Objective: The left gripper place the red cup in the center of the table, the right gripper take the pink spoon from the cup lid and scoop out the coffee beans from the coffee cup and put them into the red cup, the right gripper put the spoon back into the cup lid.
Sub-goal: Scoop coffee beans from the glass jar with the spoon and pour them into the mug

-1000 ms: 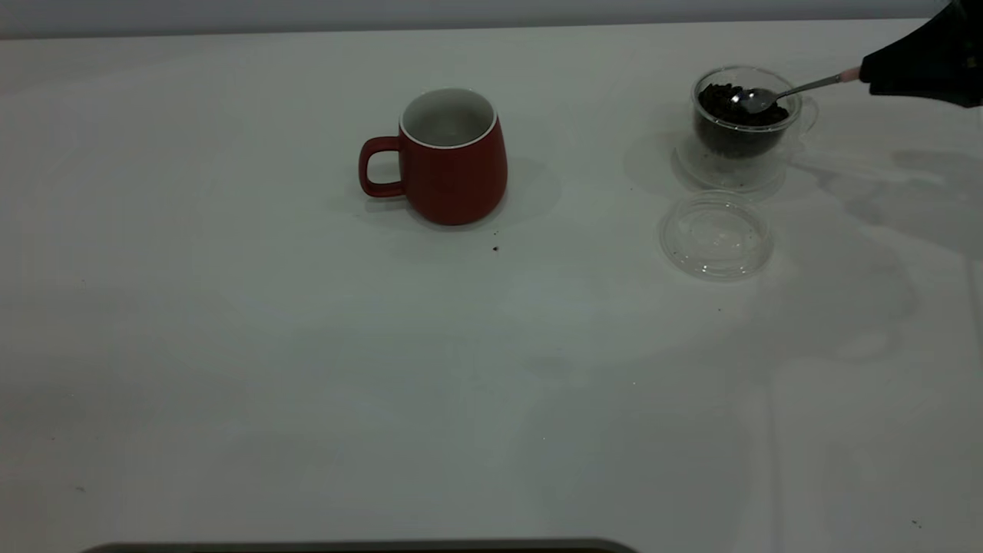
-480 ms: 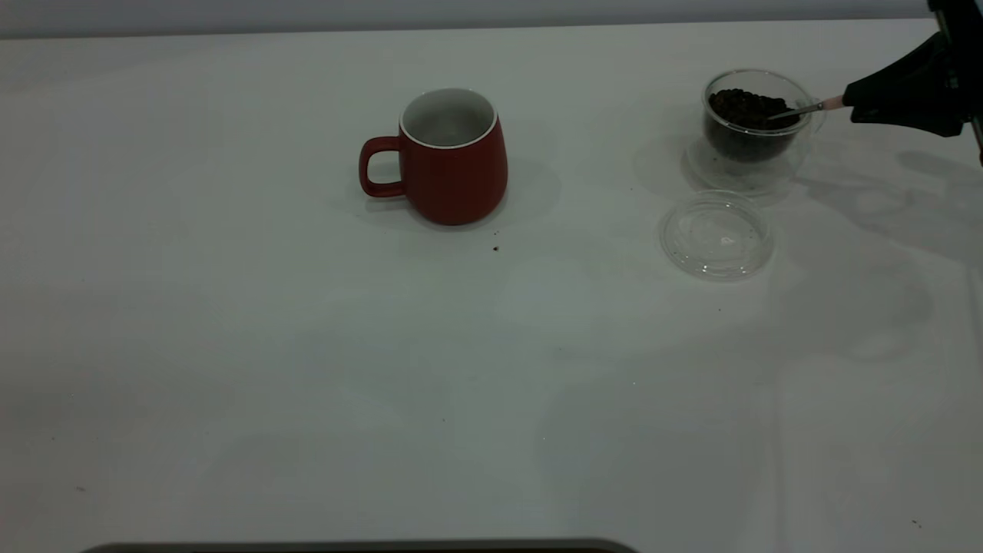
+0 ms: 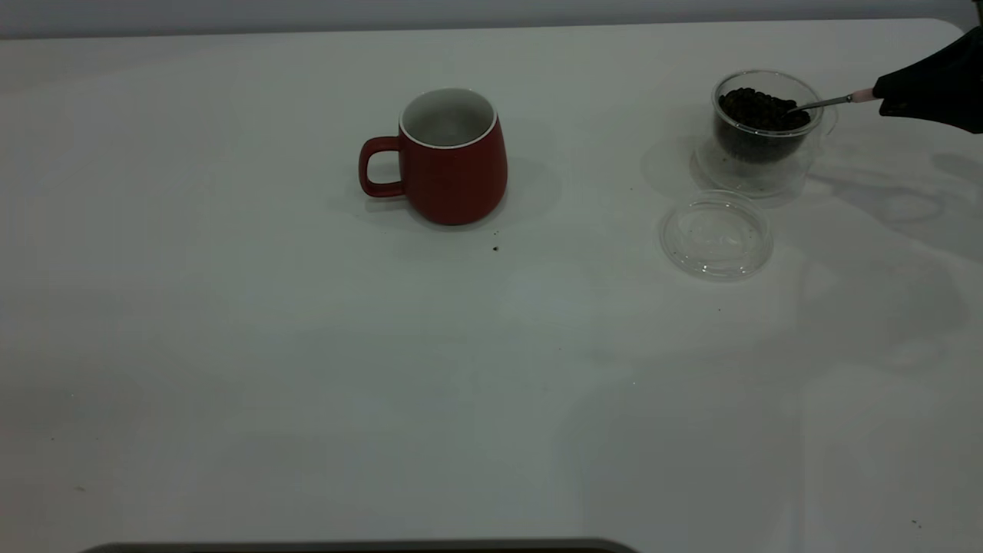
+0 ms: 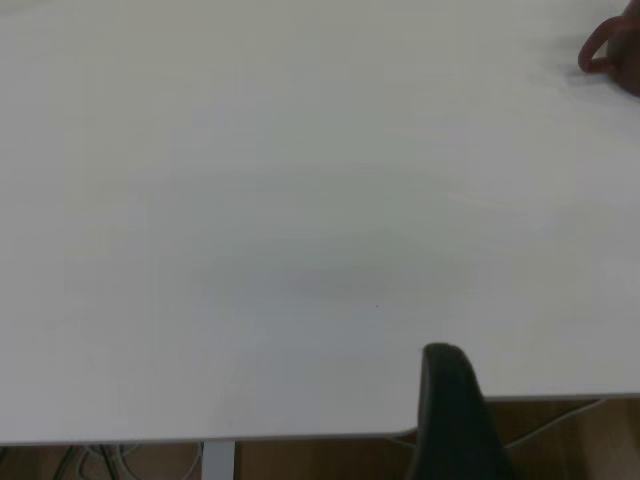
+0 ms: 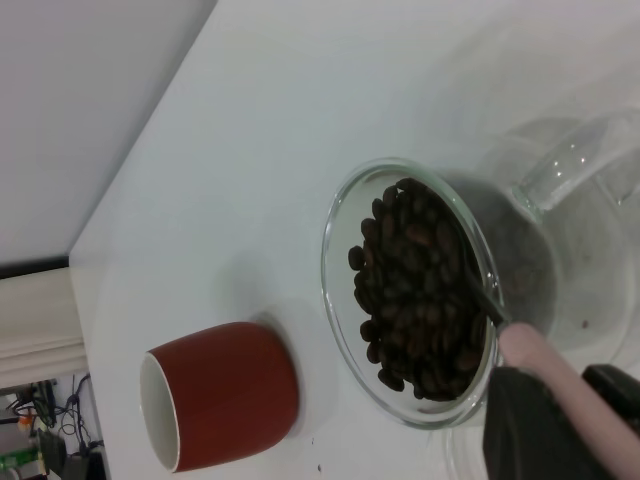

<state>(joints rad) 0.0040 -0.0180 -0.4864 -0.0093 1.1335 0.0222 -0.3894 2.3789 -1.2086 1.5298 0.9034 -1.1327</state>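
The red cup (image 3: 453, 157) stands upright mid-table, handle to the left, white inside showing no beans; it also shows in the right wrist view (image 5: 225, 395). The clear coffee cup (image 3: 764, 130) at the far right holds a heap of coffee beans (image 3: 762, 107). My right gripper (image 3: 891, 96) is shut on the pink spoon (image 3: 837, 100), whose bowl is buried in the beans (image 5: 425, 300). The pink handle (image 5: 555, 375) runs between the jaws. The cup lid (image 3: 716, 234) lies flat and empty in front of the coffee cup. One finger of my left gripper (image 4: 455, 410) shows at the table's edge.
The white table (image 3: 307, 369) stretches wide in front and to the left. A tiny dark speck (image 3: 495, 248) lies just in front of the red cup. The table's near edge (image 4: 250, 438) shows in the left wrist view.
The spoon's bowl, lying on top of the beans a second ago, has sunk into the heap. The coffee cup has slid a little to the right. My right gripper shifted right.
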